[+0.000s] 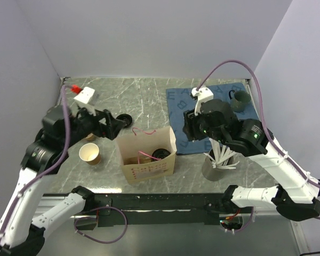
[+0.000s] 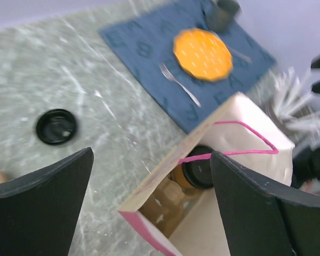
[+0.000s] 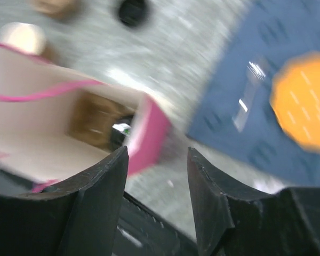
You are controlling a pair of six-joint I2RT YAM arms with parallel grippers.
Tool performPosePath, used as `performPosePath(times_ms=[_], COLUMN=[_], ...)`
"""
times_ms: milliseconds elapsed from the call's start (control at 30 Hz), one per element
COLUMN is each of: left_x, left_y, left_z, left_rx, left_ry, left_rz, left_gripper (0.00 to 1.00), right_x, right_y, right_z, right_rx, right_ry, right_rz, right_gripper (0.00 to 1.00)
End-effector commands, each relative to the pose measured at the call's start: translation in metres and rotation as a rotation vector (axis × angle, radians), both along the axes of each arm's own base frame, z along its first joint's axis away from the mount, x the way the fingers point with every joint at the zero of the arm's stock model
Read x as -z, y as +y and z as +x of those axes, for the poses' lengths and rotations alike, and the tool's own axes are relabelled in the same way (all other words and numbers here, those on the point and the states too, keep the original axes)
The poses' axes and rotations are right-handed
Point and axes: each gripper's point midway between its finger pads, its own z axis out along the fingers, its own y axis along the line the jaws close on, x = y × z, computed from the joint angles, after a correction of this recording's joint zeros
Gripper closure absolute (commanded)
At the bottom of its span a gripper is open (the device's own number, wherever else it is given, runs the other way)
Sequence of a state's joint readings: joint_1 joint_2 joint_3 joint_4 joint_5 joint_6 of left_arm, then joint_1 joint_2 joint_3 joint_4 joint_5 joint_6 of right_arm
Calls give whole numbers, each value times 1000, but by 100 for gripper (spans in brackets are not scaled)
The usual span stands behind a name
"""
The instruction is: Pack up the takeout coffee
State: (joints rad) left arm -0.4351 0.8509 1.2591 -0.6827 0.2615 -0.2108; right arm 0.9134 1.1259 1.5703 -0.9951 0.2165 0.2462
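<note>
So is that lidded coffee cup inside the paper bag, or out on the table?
Inside. The lidded coffee cup sits down between the walls of the open paper bag, its black lid showing from above.

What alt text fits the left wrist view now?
The takeout coffee sits inside the open paper bag, framed by the fingers of the open left gripper. A loose black lid lies on the table; an orange plate and fork rest on a blue placemat.

Grey table (image 1: pixel 109 96) with bag (image 1: pixel 149 169), mat (image 1: pixel 176 106), lid (image 1: pixel 124 119), cup (image 1: pixel 89 153)
</note>
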Motion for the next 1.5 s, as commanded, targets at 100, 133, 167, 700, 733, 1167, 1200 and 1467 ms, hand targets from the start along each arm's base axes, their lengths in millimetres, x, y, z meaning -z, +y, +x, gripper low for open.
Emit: performPosePath(times_ms=[100,133,167,700,733,1167,1200,1467], left_x=[-43,-43,-44,-43,-42,-44,-43,-50], left_y=[48,50,49,50,50,54,54,55], left_z=[-17,-19,-21,-38,-38,-26,-25,-25], left_rx=[-274,-290,-289,-230,-230,-249,-248,-248], left_ry=[-88,-76,-58,-37,-38,-85,-87,-117], left_rz=[-168,-188,-212,-123,-120,-65,-63,-53], left_gripper=[3,3,3,3,3,3,3,4], right_x=[61,68,77,125,129,153,151,129], right_y=[-86,-94,-98,-94,-99,-108,-109,-116], right_z=[5,2,2,-35,-39,-34,-33,-36], right_rx=[460,474,500,350,363,416,418,439], right_ry=[182,210,237,479,493,518,510,490], right_rz=[-305,-357,-395,-380,-392,-503,-503,-505], right_gripper=[41,41,41,50,49,65,72,100])
